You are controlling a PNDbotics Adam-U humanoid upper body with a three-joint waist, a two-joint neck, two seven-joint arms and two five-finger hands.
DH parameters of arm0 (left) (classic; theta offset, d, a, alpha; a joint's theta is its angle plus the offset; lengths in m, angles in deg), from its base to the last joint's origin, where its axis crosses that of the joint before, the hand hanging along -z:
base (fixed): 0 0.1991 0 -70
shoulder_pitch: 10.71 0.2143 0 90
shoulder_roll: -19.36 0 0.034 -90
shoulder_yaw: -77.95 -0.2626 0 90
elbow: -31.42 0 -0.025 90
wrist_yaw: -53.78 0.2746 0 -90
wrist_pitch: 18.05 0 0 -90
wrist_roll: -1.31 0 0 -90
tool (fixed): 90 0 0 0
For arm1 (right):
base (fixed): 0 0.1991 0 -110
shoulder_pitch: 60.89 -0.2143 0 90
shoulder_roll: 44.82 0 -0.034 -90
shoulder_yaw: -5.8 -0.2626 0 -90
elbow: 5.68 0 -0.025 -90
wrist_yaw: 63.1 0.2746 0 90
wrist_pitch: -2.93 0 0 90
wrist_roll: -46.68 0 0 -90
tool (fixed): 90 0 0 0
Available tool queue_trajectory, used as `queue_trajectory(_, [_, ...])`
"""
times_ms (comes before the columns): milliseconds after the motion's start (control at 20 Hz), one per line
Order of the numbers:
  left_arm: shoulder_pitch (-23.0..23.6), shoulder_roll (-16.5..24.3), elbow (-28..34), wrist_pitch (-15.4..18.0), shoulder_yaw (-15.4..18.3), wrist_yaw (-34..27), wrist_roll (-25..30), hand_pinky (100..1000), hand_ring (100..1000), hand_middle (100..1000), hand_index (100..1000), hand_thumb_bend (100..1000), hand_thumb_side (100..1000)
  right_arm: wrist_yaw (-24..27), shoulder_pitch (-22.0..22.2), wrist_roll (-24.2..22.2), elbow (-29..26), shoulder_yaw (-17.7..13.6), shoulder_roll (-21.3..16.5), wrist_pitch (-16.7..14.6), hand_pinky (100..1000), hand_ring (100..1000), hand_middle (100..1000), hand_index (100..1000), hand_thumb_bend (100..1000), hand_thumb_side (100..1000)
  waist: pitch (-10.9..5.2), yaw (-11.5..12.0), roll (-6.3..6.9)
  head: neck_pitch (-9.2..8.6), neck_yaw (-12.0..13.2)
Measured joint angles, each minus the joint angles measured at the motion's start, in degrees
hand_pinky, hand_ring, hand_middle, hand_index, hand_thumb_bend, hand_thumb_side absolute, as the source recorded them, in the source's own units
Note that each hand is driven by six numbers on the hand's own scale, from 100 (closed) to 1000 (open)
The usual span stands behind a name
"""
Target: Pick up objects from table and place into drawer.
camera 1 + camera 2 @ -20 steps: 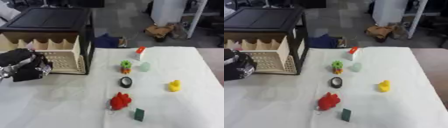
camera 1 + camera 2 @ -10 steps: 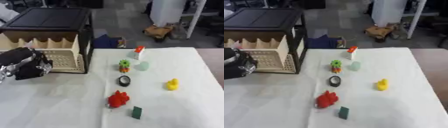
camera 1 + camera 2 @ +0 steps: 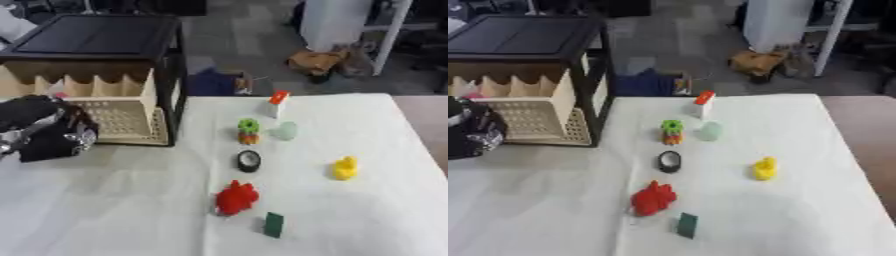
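Left eye view shows the left robot hand (image 3: 45,129) just in front of the open drawer (image 3: 122,122), fingers curled with nothing visibly held. The picking step looks due next: reaching right toward the black ring (image 3: 249,161) and red toy (image 3: 235,198), well right of the drawer on the desk (image 3: 114,210). Right eye view shows the yellow duck (image 3: 764,168) and green block (image 3: 685,225) farther from the drawer; the right robot hand is unseen.

The left hand (image 3: 48,130) hangs before the open drawer (image 3: 114,120); a red toy (image 3: 235,197) lies mid-table.
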Motion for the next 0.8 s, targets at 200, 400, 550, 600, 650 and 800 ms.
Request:
queue_trajectory(200, [0.5, 0.6, 0.4, -0.1, 0.2, 0.4, 0.9, 441, 776, 790, 911, 100, 1000, 0.0, 0.0, 0.0, 0.0, 0.0, 0.0, 0.0, 646, 645, 617, 862, 100, 876, -0.01, 0.1, 0.01, 0.0, 0.0])
queue_trajectory(400, [0.5, 0.9, 0.2, -0.4, 0.6, 0.8, 1.3, 442, 779, 793, 912, 100, 1000, 0.0, 0.0, 0.0, 0.0, 0.0, 0.0, 0.0, 646, 645, 617, 862, 100, 876, -0.02, 0.2, 0.06, -0.04, 0.0])
queue_trajectory(550, [0.5, 0.9, -0.4, -0.5, 0.8, 1.2, 1.4, 442, 780, 793, 912, 100, 1000, 0.0, 0.0, 0.0, 0.0, 0.0, 0.0, 0.0, 647, 645, 617, 862, 100, 876, -0.02, 0.1, 0.07, -0.07, 0.0])
queue_trajectory(600, [0.5, 0.9, -0.6, -0.5, 0.9, 1.3, 1.4, 442, 780, 794, 912, 100, 1000, 0.0, 0.0, 0.0, 0.0, 0.0, 0.0, 0.0, 647, 645, 617, 862, 100, 875, -0.02, 0.1, 0.07, -0.07, 0.0])
queue_trajectory(650, [0.5, 0.9, -0.8, -0.5, 1.0, 1.4, 1.5, 442, 778, 794, 914, 100, 1000, 0.0, 0.0, 0.0, 0.0, 0.0, 0.0, 0.0, 646, 645, 617, 862, 100, 875, -0.02, 0.1, 0.07, -0.07, 0.0])
queue_trajectory(800, [0.3, 0.9, -1.6, -0.5, 1.2, 1.6, 1.4, 438, 774, 795, 916, 100, 1000, 0.0, 0.0, 0.0, 0.0, 0.0, 0.0, 0.0, 646, 645, 617, 863, 100, 875, -0.02, 0.1, 0.1, -0.08, 0.0])
